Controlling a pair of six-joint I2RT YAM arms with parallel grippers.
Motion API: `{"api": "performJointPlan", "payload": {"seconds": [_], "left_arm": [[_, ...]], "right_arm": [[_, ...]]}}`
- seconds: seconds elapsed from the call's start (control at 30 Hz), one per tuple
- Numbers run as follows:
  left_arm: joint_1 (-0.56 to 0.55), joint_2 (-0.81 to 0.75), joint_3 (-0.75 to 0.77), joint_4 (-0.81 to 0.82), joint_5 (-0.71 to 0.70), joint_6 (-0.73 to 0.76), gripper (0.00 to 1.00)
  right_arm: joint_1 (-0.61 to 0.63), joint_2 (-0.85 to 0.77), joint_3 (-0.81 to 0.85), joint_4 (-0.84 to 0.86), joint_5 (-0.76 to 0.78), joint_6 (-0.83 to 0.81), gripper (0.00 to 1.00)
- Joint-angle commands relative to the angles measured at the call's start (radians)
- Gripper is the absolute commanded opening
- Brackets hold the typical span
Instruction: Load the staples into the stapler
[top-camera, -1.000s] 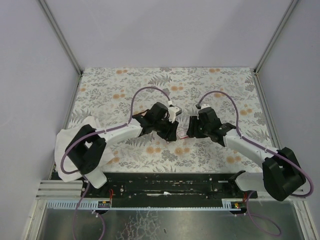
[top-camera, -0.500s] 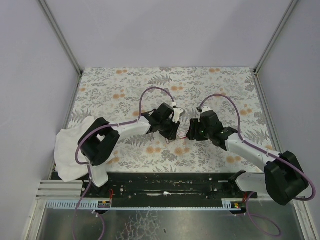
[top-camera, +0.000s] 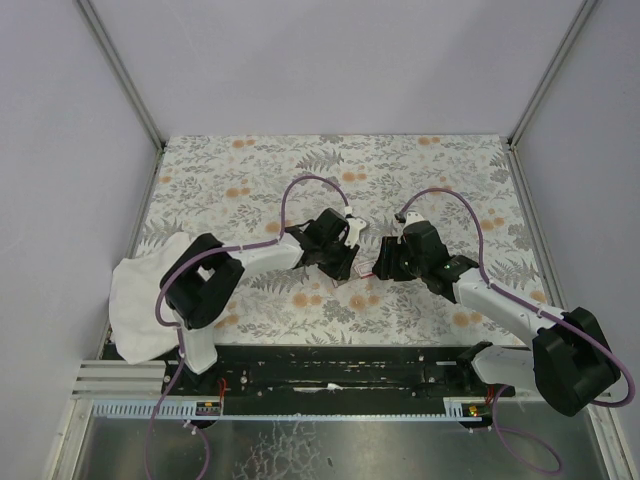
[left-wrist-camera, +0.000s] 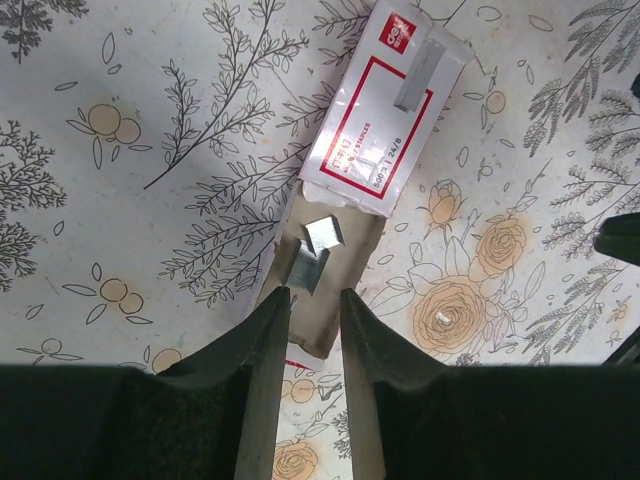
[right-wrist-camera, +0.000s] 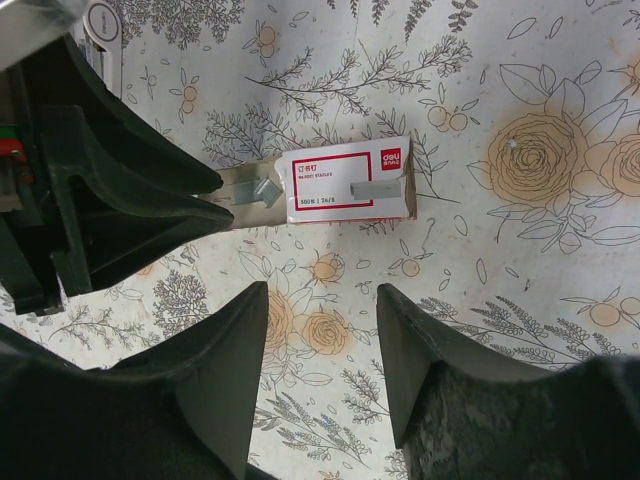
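Note:
The staples' box, with a red-framed pale label, lies flat on the floral table. Its tan tray is slid out toward my left gripper. Two short staple strips lie in the tray. My left gripper hovers over the tray's open end, jaws narrowly apart, tips beside the nearer strip, nothing between them. My right gripper is half open and empty, just short of the box. In the top view both grippers meet at the box. I cannot make out the stapler.
A white cloth lies at the table's left edge by the left arm's base. A white object with a red mark is cut off at the top left of the right wrist view. Grey walls enclose the table.
The left arm has lowered its gripper toward the tray. The right gripper has barely shifted.

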Motion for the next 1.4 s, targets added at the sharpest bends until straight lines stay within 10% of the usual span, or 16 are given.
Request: {"api": "performJointPlan", "payload": {"seconds": [0.0,1.37], "left_arm": [[-0.004,0.022,0.019,0.011,-0.014,0.027,0.25],[-0.033,0.097,0.029,0.051,-0.007,0.048,0.24]], "right_arm": [[-0.007,-0.027,-0.004,0.038,-0.007,0.004,0.54],[-0.019,-0.047,-0.022,0.036,-0.01,-0.004,0.54]]}}
